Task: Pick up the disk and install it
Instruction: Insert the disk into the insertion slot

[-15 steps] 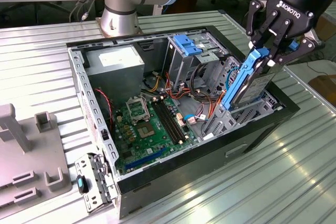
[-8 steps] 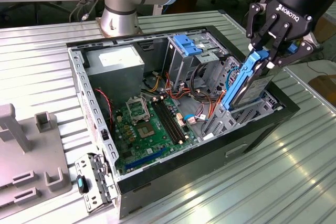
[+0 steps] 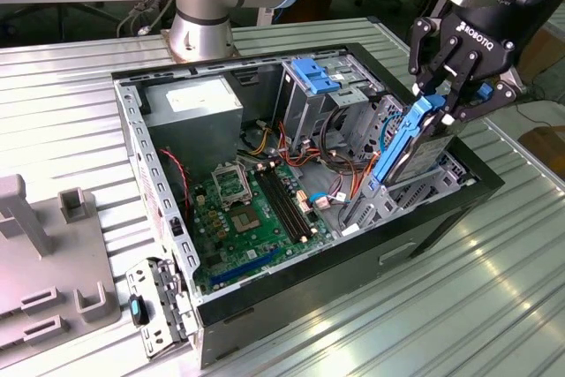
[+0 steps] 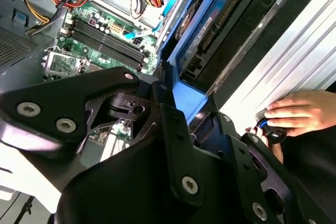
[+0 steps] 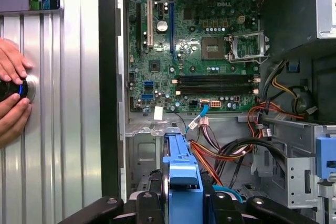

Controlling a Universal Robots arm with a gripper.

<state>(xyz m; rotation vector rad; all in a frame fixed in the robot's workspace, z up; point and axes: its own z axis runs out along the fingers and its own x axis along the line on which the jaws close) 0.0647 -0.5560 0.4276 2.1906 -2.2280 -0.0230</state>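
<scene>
Plastic of bright blue frames the disk, a flat grey metal hard drive. We see the gripper clamped on its upper end. The disk stands tilted, with its lower end dipping into the drive bay at the exterior view's right end of the open computer case. In the first wrist view the blue carrier rises between the black fingers. On the inner side, red and orange cables lie just beside the disk. Past them is an upright metal cage topped by a blue bracket. The case's black wall runs close along the outer side, with bare ribbed surface beyond it. There a hand rests on a dark knob.
</scene>
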